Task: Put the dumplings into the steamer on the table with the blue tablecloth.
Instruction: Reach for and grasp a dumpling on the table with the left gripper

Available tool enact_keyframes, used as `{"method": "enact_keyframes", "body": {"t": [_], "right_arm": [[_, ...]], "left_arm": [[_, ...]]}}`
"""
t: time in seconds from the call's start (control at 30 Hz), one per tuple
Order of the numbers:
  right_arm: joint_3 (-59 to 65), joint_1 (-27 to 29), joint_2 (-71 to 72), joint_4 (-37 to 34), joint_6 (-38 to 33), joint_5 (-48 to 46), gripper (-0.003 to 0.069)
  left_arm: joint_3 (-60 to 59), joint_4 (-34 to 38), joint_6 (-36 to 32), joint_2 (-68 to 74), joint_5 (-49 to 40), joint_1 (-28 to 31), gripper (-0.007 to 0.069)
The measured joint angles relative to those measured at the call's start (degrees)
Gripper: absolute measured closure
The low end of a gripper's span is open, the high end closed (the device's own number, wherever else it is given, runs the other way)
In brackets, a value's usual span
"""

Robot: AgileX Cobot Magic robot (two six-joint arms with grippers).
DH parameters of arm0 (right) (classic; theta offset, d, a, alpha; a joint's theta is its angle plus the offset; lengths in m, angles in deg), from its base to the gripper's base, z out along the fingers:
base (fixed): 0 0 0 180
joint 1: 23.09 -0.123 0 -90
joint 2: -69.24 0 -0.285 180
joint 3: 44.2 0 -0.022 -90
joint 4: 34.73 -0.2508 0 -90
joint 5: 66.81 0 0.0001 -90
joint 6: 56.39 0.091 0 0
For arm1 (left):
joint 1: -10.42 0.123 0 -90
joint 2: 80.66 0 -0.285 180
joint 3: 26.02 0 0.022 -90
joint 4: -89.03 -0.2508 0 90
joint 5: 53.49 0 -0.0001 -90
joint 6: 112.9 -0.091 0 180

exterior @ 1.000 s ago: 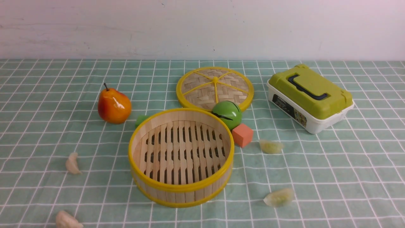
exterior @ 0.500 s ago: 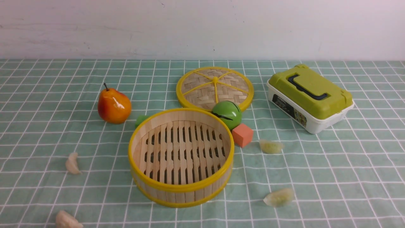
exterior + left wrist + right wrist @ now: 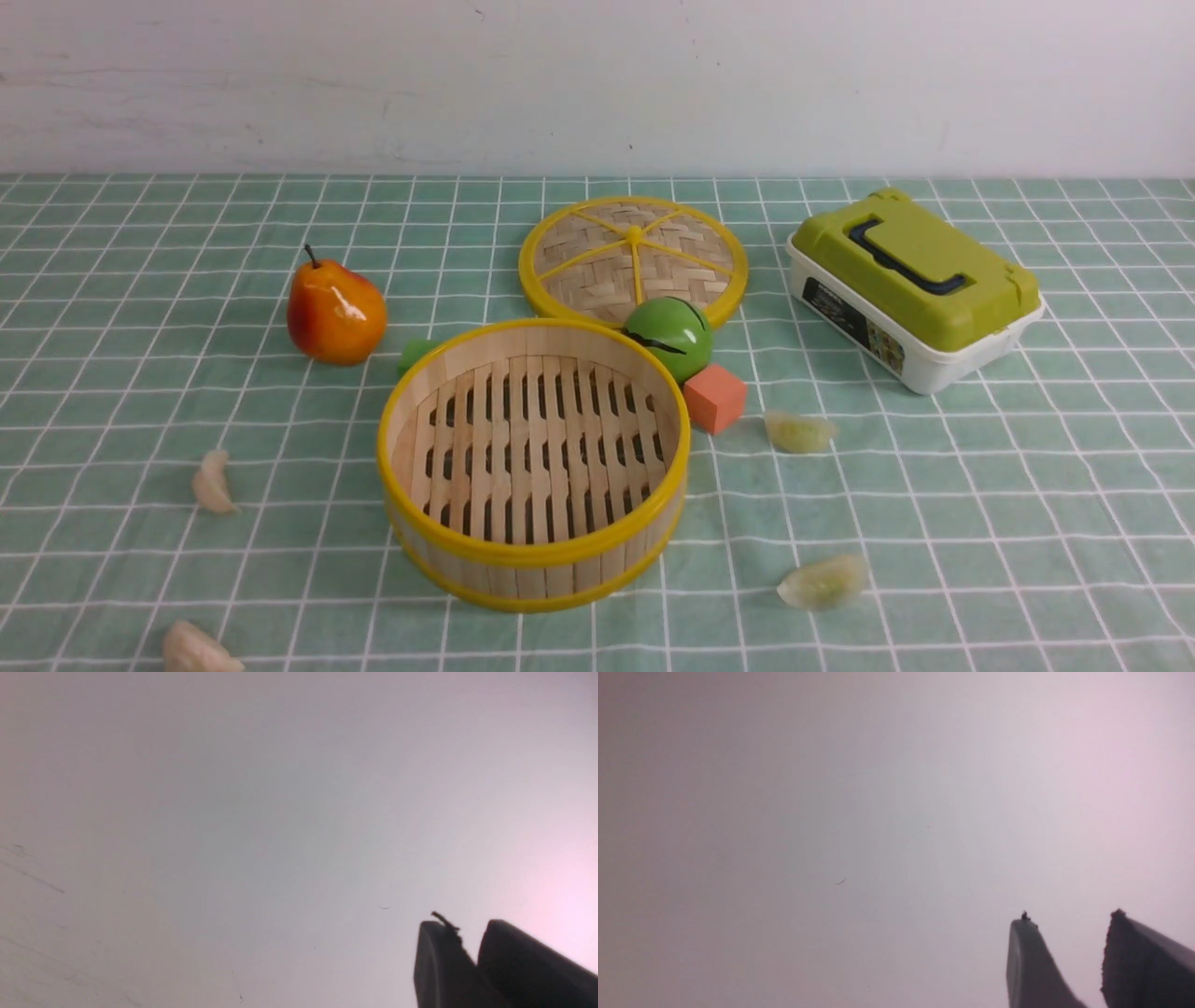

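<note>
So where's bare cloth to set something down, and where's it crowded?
Free: the wide right-front stretch past the green dumplings, in front of the box; also left of and behind the pear. Crowded: behind the steamer, around ball, cube and lid.

Blank pale surface (image 3: pixel 233 812) at twelve o'clock of left gripper (image 3: pixel 469 940), dark fingertips (image 3: pixel 434 961) nearly together, slim gap between, frayed thread (image 3: pixel 444 919) on one tip.
</note>
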Motion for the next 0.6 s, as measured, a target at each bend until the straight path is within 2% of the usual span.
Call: {"method": "enact_keyframes", "body": {"t": [0.03, 0.07, 0.1, 0.13, 0.17, 0.23, 0.27, 0.37, 0.53, 0.6], "right_arm": [[-2.57, 0.0, 0.0, 0.0, 1.09, -2.67, 0.0437], [-4.98, 0.0, 0.0, 0.0, 1.51, -6.13, 0.0466], [-5.42, 0.0, 0.0, 0.0, 1.6, -6.13, 0.0471], [-8.65, 0.0, -0.31, 0.0, 1.61, -10.97, 0.0524], [-9.14, 0.0, -0.41, 0.0, 1.61, -10.97, 0.0533], [-14.89, 0.0, -3.06, 0.0, 1.61, -19.85, 0.0641], [-17.03, 0.0, -4.33, 0.19, 1.35, -22.7, 0.0664], [-21.65, 0.0, -10.74, 1.92, -0.56, -33.68, 0.0672], [-24.75, 0.0, -21.01, 3.02, -2.1, -49.68, 0.0664], [-25.25, -0.17, -23.46, 2.27, -2.23, -53.22, 0.0663]], "left_arm": [[6.75, -0.29, -1.04, 1.65, -7.27, 0.0, 0.0624], [11.33, -0.35, -2.39, 4.06, -11.64, 0.0, 0.0638], [12.06, -0.35, -2.64, 4.53, -12.32, 0.0, 0.0638], [16.77, -0.46, -4.39, 8.44, -16.69, 0.0, 0.0638], [17.37, -0.46, -4.39, 9.05, -16.69, 0.0, 0.0638], [23.35, -0.51, -6.94, 17.89, -21.06, 0.0, 0.0638], [24.74, -0.45, -7.19, 20.8, -22.41, 0.0, 0.0638], [29.83, 0.25, -7.6, 32.1, -30.58, 0.0, 0.0638], [38.57, 3.66, -9.17, 50.72, -51.52, 0.0, 0.0638], [40.59, 4.28, -10.1, 54.98, -54.89, 0.0, 0.0638]]}}
